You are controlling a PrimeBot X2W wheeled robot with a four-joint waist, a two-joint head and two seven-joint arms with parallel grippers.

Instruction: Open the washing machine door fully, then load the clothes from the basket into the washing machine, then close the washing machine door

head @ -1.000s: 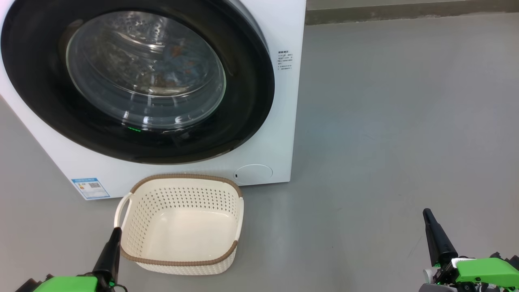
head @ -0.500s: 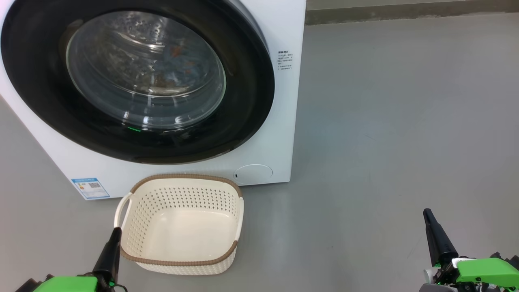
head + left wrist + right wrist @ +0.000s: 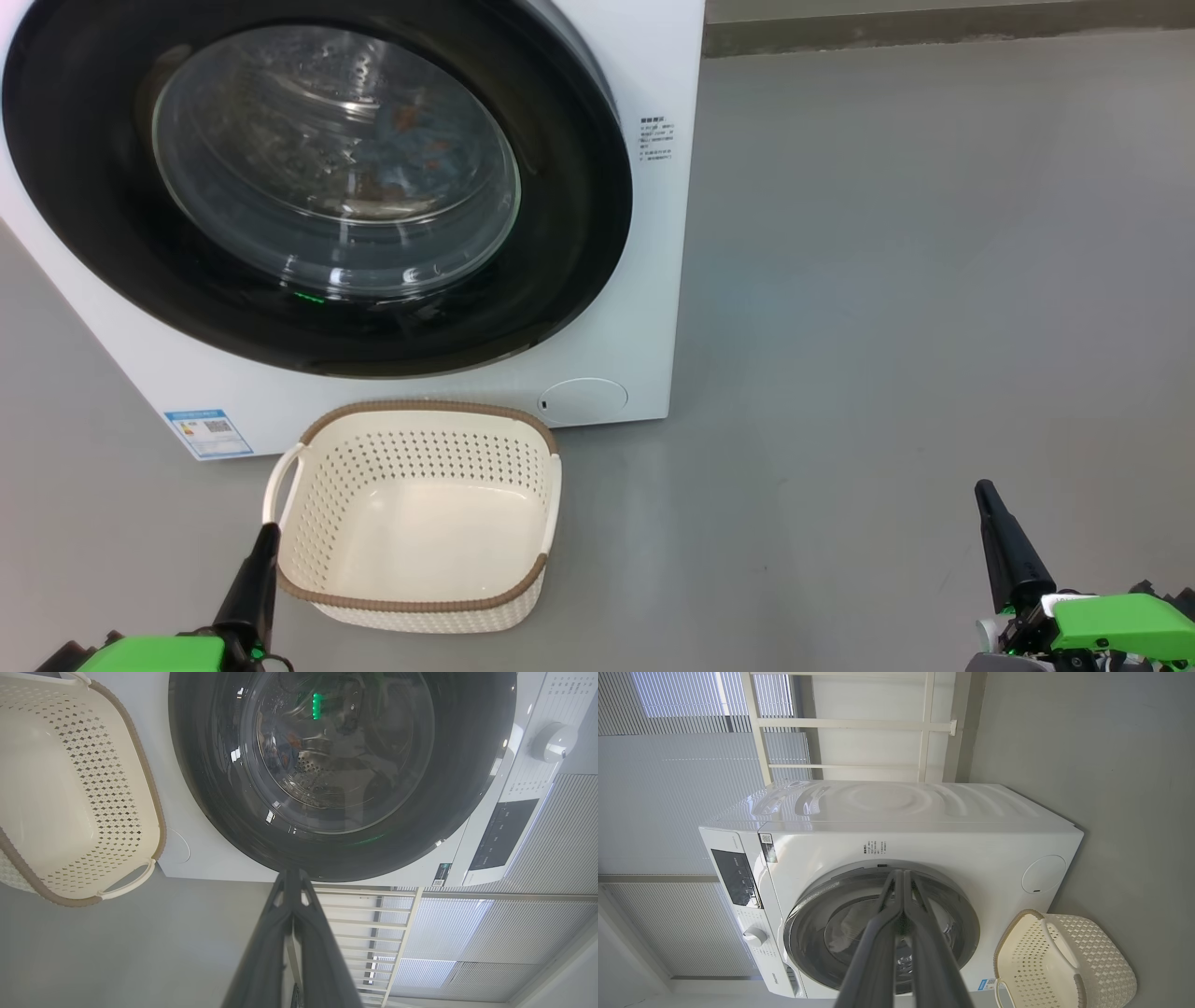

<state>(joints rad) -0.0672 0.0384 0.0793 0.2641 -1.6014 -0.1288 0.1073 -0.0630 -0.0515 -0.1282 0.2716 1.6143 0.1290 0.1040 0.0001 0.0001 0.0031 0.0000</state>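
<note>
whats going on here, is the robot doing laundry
Nothing is being handled right now. The washing machine has its door shut, with clothes visible through the glass. The basket in front is empty. The left gripper and right gripper are shut, holding nothing. The job looks finished.

Washing machine, front face:
- Blue label sticker at the lower corner carries a QR code; print too small to read.
- Grey text block higher up: illegible.
- QR sticker beside the control panel: unreadable.
</note>
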